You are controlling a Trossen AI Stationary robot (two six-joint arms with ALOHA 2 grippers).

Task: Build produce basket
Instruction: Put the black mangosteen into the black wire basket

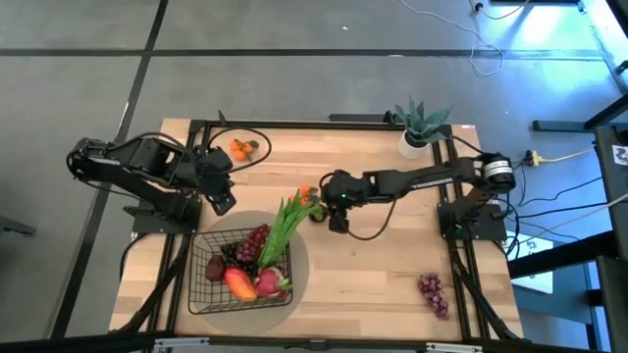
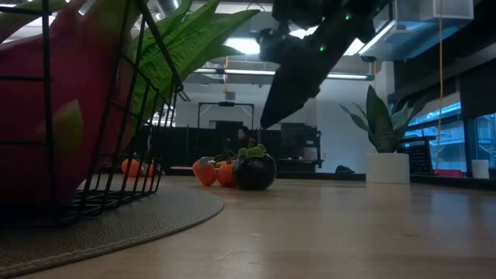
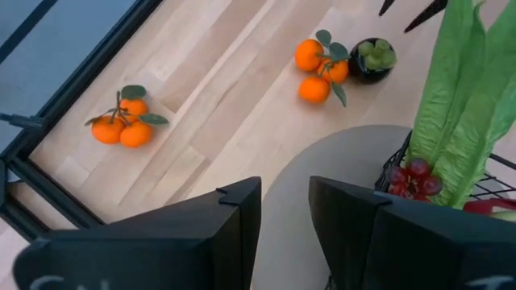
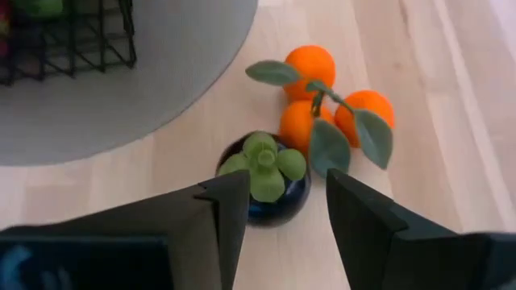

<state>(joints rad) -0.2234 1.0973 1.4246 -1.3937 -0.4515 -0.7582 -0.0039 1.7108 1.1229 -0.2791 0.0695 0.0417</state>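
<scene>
The black wire basket sits on a round grey mat and holds green leafy stalks, dark red grapes, a red-orange mango and a pink dragon fruit. A dark round fruit with a green cap lies on the table beside an orange cluster, just off the mat. My right gripper is open and hovers above this dark fruit, with a finger on either side and clear of it. My left gripper is open above the mat's far left edge.
A second orange cluster lies near the table's far left corner. A purple grape bunch rests near the right near corner. A spiky plant in a white pot stands at the far right edge. Bare wood lies between the mat and the grapes.
</scene>
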